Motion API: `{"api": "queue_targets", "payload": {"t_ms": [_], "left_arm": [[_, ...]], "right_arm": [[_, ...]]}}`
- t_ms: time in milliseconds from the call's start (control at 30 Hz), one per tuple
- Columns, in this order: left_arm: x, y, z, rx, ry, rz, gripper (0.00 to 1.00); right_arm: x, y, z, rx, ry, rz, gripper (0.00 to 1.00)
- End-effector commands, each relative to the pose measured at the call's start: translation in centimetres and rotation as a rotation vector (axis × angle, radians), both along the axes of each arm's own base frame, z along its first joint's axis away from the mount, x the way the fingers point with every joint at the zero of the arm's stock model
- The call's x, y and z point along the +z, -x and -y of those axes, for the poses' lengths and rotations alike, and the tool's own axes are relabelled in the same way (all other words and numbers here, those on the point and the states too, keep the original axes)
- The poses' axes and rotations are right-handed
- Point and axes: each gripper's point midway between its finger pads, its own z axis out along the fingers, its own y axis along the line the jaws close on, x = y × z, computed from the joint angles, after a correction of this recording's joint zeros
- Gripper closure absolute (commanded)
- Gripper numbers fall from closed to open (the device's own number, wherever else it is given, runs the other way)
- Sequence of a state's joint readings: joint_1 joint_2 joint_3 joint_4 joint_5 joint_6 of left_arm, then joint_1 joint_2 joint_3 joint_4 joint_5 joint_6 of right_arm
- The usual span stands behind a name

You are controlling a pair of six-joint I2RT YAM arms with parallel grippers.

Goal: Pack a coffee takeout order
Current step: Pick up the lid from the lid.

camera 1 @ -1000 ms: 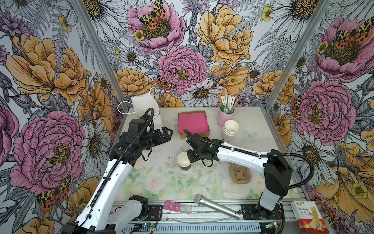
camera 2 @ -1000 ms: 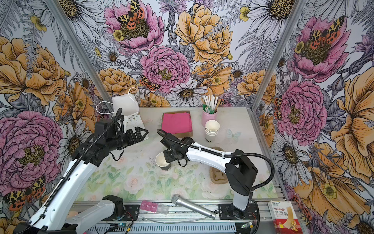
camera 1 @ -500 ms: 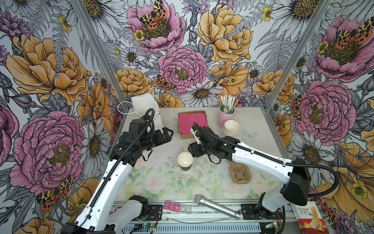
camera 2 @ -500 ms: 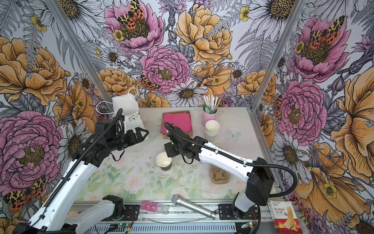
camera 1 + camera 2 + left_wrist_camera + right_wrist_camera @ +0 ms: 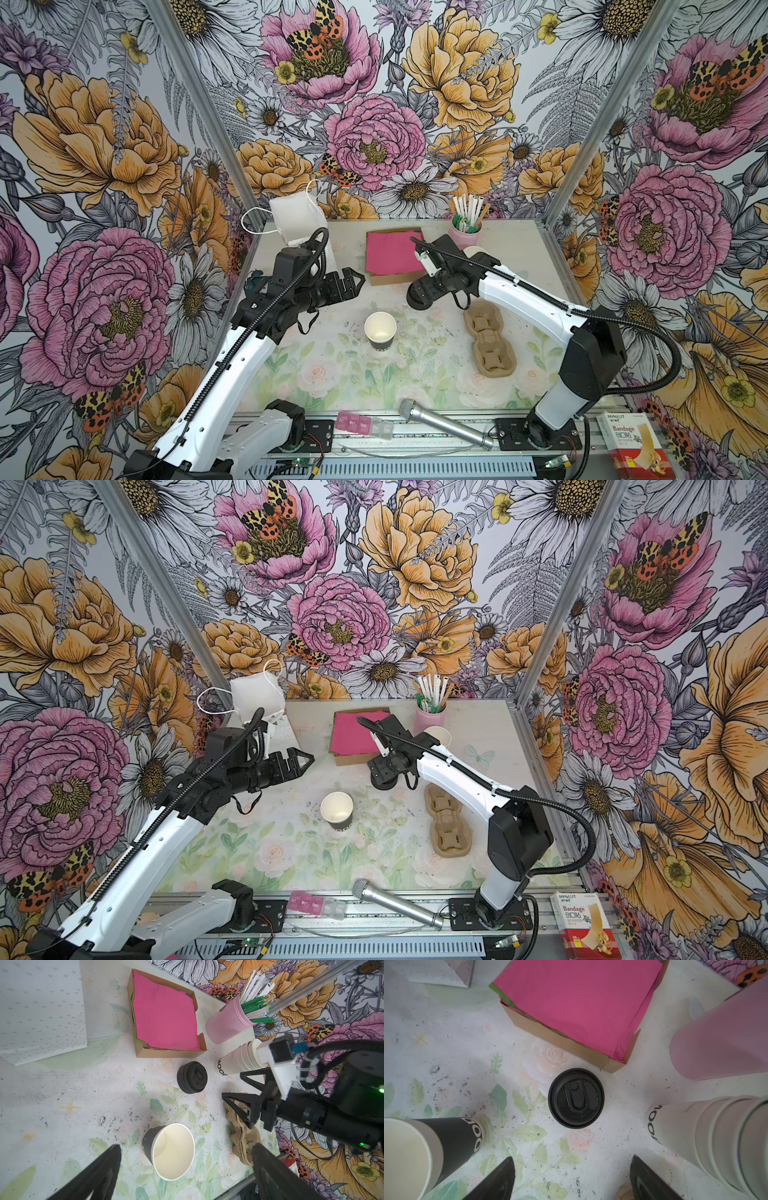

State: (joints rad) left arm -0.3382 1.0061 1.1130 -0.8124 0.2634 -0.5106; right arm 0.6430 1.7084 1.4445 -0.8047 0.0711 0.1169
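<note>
A paper cup (image 5: 380, 330), white inside and dark outside, stands upright and free mid-table, also in the left wrist view (image 5: 173, 1151). The round black lid (image 5: 576, 1098) lies flat on the table just in front of the napkin tray. My right gripper (image 5: 572, 1158) hangs above it, open, with nothing between its fingers; seen from the left wrist, the right gripper (image 5: 231, 1084) is apart from the lid (image 5: 192, 1077). The bright pink napkin (image 5: 390, 251) tops a stack in a brown cardboard tray. My left gripper (image 5: 357, 279) hovers open, behind and left of the cup.
A white paper bag (image 5: 297, 220) stands at the back left. A pink cup of stirrers (image 5: 465, 232) and a stack of white cups (image 5: 239, 1061) are at the back right. A brown pulp carrier (image 5: 490, 340) lies right of the cup. A microphone (image 5: 440, 424) rests on the front rail.
My right gripper has let go of the cup, opened, and moved back and right to hang over the lid. The cup stays standing where it was. The left arm has moved slightly to the right.
</note>
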Motion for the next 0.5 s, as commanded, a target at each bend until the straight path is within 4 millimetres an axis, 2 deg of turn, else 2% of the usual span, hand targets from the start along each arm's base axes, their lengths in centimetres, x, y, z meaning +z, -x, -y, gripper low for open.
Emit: {"api": "queue_targets", "payload": {"t_ms": [0, 267, 467], "left_arm": [[0.6, 0.4, 0.9, -0.054, 0.009, 0.017, 0.01], [-0.4, 0.5, 1.2, -0.051, 0.007, -0.016, 0.01], [-1.1, 0.2, 1.1, -0.04, -0.014, -0.029, 0.01]], "right_arm": [[-0.6, -0.8, -0.5, 0.075, 0.007, -0.029, 0.12], [-3.8, -2.4, -1.1, 0.12, 0.018, -0.102, 0.15], [-5.4, -3.1, -1.2, 0.142, 0.031, -0.132, 0.16]]}}
